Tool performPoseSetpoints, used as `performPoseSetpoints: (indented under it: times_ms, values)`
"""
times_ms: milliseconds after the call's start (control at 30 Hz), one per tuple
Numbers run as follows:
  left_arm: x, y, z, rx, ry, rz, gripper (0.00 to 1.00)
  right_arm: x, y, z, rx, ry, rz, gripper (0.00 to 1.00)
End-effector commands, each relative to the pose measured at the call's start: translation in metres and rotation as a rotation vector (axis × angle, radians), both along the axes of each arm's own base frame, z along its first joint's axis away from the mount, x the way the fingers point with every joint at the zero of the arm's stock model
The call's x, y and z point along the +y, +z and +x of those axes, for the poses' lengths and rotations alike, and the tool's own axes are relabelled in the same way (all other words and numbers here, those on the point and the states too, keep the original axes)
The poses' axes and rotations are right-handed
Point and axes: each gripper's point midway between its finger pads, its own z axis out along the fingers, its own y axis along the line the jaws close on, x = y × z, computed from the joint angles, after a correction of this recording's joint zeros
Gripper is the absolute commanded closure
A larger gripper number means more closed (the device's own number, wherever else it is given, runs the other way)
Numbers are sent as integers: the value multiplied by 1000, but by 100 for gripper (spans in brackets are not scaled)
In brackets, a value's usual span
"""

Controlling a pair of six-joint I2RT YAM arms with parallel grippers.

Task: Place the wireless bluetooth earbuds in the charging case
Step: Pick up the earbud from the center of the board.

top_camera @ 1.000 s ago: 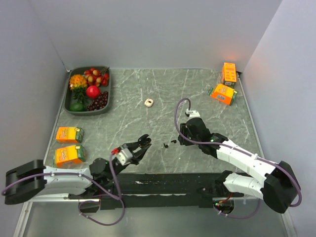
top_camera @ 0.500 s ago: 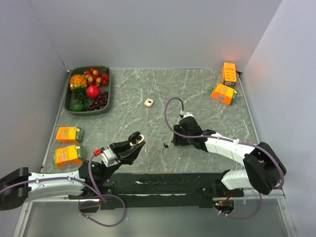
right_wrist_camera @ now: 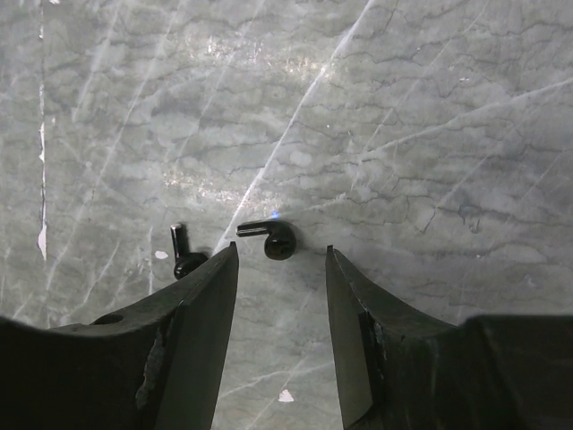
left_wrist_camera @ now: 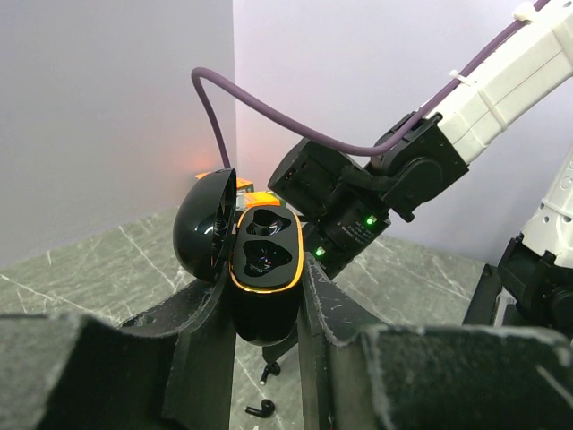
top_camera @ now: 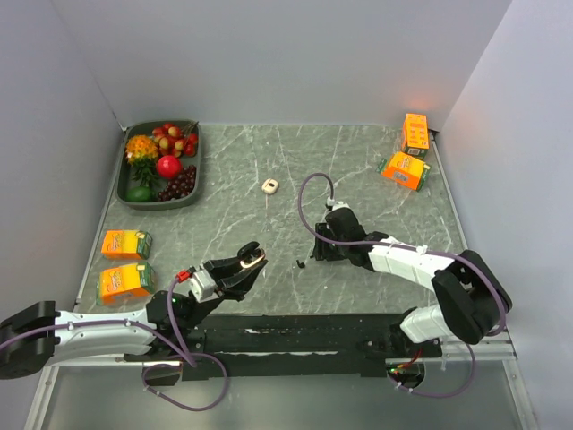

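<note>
well, left gripper (left_wrist_camera: 265, 309) pinches the open charging case (left_wrist_camera: 266, 251); right gripper (right_wrist_camera: 281, 269) spread above two earbuds (right_wrist_camera: 276, 240)

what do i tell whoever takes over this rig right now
Left fingers: shut on the glossy black charging case with the glowing orange rim, lid open, both sockets empty.
Right fingers: open, low over the grey marble table, holding nothing.
Two tiny black plastic earbuds lie on the table: one below the gap between the right fingers, the other just outside them.
Done: case held open. Left: seat both earbuds.
</note>
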Motion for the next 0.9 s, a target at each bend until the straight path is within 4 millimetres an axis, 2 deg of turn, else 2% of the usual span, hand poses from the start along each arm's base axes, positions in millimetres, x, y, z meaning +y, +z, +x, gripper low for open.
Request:
performPoseSetpoints:
  times_ms: [0,600,867]
  values:
    - [2,-22,-3,21,-14,28,99,10,8,16,-34,8,34,48]
    - [1,-27,-1,41,-10,38,99,13,-8,17,3,28,31,53]
    - [0,-29,-2,47,-15,38,99,13,-11,17,8,34,27,64]
